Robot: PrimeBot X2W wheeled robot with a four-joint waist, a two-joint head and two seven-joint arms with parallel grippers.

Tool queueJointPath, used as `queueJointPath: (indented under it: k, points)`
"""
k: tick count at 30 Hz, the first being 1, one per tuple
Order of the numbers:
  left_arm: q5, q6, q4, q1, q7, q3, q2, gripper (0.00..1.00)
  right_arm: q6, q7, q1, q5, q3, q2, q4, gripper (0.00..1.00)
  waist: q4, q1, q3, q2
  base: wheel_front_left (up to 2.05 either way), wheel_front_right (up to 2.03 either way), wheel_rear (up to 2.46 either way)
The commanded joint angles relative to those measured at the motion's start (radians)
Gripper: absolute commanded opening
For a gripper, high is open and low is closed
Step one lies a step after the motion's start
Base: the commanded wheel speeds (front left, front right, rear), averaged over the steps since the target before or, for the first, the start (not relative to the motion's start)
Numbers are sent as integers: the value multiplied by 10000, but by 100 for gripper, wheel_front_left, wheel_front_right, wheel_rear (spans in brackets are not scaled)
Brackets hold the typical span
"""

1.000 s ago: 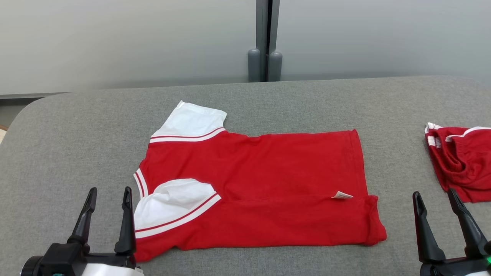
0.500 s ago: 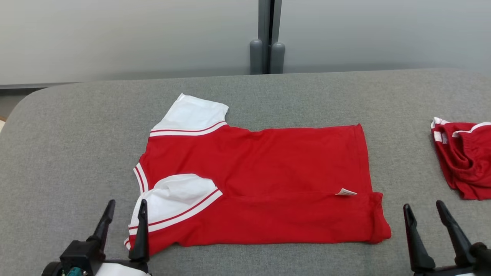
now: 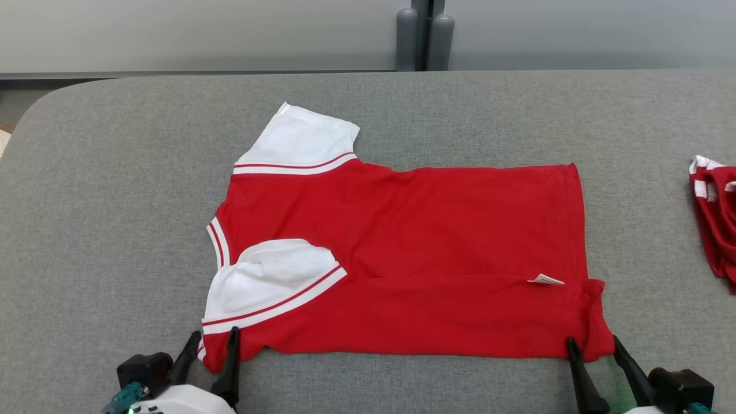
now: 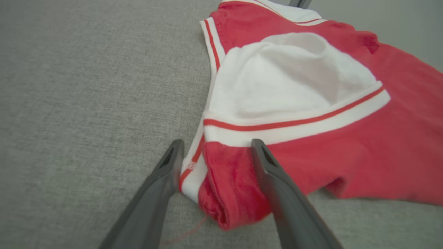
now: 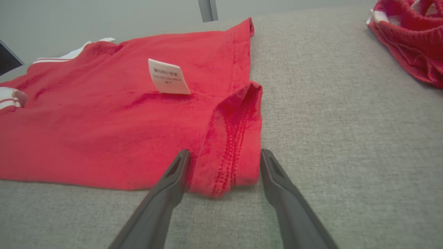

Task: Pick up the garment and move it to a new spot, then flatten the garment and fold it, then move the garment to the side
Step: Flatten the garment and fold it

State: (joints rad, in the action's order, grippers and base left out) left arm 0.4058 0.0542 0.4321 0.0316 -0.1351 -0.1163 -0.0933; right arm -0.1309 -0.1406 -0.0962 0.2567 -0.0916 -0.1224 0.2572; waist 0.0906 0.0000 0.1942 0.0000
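The garment (image 3: 414, 241) is a red shirt with white sleeves, lying spread on the grey table (image 3: 103, 201) with its near long edge folded over. My left gripper (image 3: 214, 345) is open at the shirt's near left corner, and in the left wrist view that corner (image 4: 225, 193) sits between the two fingers (image 4: 277, 180). My right gripper (image 3: 595, 349) is open at the near right corner; the hem corner (image 5: 232, 162) lies between its fingers (image 5: 173, 176). A white label (image 5: 168, 76) sticks up near that hem.
A second red garment with white trim (image 3: 716, 218) lies bunched at the table's right edge, also seen in the right wrist view (image 5: 412, 45). Grey posts (image 3: 424, 34) stand against the wall behind the table. Bare cloth surface lies left of the shirt.
The head camera has tilted down. Both grippers have come down to the shirt's near corners; both stay open.
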Motion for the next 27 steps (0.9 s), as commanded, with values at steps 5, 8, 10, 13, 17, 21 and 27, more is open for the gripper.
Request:
queueJointPath:
  k: [5,8,10,13,17,21,27]
  points:
    - [393,229,662,387,364,-45,-31,36,4,-51,473,232,-85,-16,570,46,57,0,127,0,0,0,0]
    - [242,339,820,464,523,-289,-176,0,4,-82,585,322,-4,-4,718,0,60,0,161,0,0,0,0]
    - [268,404,729,473,520,-385,-259,0,4,-161,574,441,51,-2,679,0,82,0,165,0,0,0,0]
    - [287,436,363,466,475,-380,-430,0,4,-291,393,632,112,-70,458,0,106,0,131,0,0,0,0]
    - [308,344,-399,159,741,-292,-743,0,6,-287,-52,876,224,-207,-29,0,142,0,-104,0,0,0,0]
    - [423,185,-1238,-483,1326,-212,-1032,0,15,-90,-756,976,382,-312,-698,0,94,0,-375,0,0,0,0]
    - [725,-37,-2336,-1501,2203,-147,-1204,0,15,336,-1816,1099,675,-250,-1185,0,50,0,-692,0,0,0,0]
